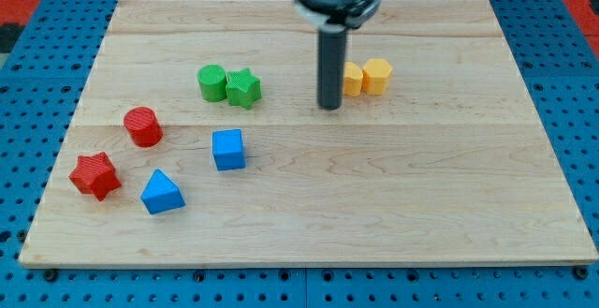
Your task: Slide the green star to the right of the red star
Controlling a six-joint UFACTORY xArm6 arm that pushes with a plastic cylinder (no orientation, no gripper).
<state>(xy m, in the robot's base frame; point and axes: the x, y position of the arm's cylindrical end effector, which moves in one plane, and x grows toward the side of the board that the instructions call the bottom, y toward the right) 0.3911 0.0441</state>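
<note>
On a wooden board [309,224], the green star [243,88] sits well apart from the red star [94,175], up and toward the view's right of it, touching a green cylinder [212,82]. The job looks barely begun: the star must yet travel down to the spot just right of the red star, where a blue triangular block [162,193] already lies close by. My tip [329,108], a bare rod grasping nothing, stands clear of every block, farther right of the red star than the green star is, just beside two yellow blocks [367,77]. A red cylinder [143,126] and blue cube [228,149] flank the likely route.
</note>
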